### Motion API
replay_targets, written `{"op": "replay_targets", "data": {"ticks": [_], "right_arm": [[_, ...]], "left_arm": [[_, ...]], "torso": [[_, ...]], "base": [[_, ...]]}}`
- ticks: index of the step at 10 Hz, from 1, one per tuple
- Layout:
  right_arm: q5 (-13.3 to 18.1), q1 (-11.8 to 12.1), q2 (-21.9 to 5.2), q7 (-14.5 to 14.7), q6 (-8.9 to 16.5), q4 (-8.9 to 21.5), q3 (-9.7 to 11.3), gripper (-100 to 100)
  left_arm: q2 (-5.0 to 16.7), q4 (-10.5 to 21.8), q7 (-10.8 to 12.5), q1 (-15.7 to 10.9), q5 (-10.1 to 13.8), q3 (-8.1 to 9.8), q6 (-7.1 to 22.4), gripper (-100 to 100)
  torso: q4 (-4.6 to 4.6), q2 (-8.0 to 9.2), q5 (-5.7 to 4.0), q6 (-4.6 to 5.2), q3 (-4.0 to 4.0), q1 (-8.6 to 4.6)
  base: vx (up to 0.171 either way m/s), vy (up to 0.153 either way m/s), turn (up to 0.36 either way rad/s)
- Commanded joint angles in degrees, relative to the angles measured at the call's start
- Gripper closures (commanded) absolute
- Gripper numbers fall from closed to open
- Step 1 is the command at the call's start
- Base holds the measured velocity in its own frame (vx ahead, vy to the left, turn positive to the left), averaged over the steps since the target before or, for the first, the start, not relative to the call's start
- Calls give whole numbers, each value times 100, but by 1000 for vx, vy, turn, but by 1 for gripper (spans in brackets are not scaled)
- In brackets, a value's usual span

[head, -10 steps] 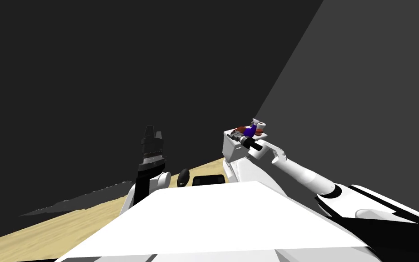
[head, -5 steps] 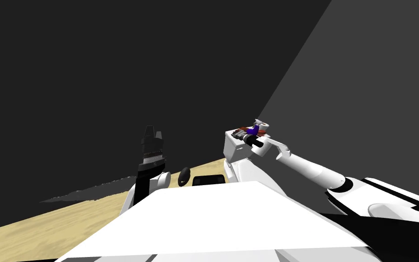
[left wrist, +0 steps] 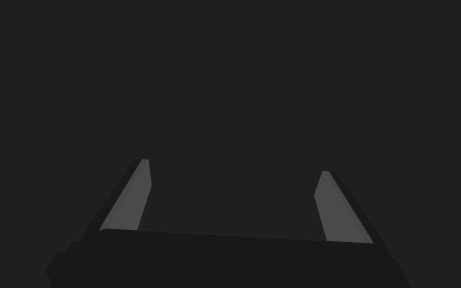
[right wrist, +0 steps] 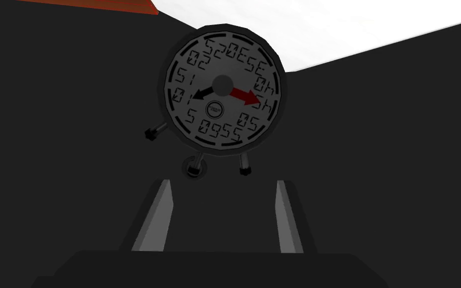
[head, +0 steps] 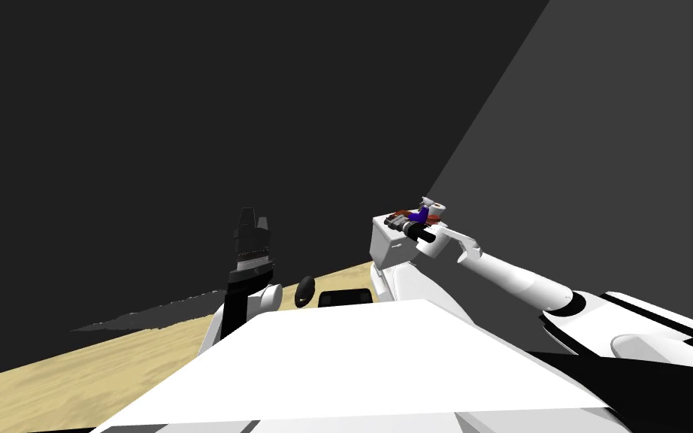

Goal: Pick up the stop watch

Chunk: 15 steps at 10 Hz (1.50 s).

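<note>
The stop watch point(right wrist: 224, 95) is a round grey dial with a black rim, black digits, one red hand and one black hand. It lies flat on a dark surface, its three short stems pointing toward my right gripper point(right wrist: 223, 182). That gripper is open, its fingertips just short of the stems, with nothing between them. In the head view my right arm point(head: 510, 278) reaches onto the top of a white stand point(head: 386, 252). My left gripper point(left wrist: 234, 165) is open and empty, held upright point(head: 252, 222) at the left of my chest.
On the stand's top by my right hand sit a blue object point(head: 415, 214), a red one point(head: 429, 219) and a small white one point(head: 435, 204). Beyond the watch lie a white surface point(right wrist: 349, 25) and an orange-red edge point(right wrist: 99, 5). Dark walls close in; tan floor point(head: 112, 368) lies left.
My right arm reached slightly farther over the stand's top a second ago. Over the last half second nothing has visibly changed. The left arm is still.
</note>
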Motion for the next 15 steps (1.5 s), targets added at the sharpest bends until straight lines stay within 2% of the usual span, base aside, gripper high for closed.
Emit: {"op": "replay_targets", "data": {"ticks": [1, 4, 5, 6, 15], "right_arm": [[0, 0, 0, 0, 0, 0, 0, 100], [0, 0, 0, 0, 0, 0, 0, 100], [0, 0, 0, 0, 0, 0, 0, 0], [-183, -15, -63, -54, 145, -33, 10, -100], [-1241, -96, -520, -329, 1038, -367, 31, -100]], "left_arm": [[0, 0, 0, 0, 0, 0, 0, 0], [0, 0, 0, 0, 0, 0, 0, 0], [0, 0, 0, 0, 0, 0, 0, 0], [0, 0, 0, 0, 0, 0, 0, 0], [0, 0, 0, 0, 0, 0, 0, 0]], "torso": [[0, 0, 0, 0, 0, 0], [0, 0, 0, 0, 0, 0], [0, 0, 0, 0, 0, 0], [0, 0, 0, 0, 0, 0], [-3, -11, 2, 0, -6, 10]], "base": [[0, 0, 0], [0, 0, 0], [0, 0, 0], [22, 6, -170], [36, 26, -152]]}}
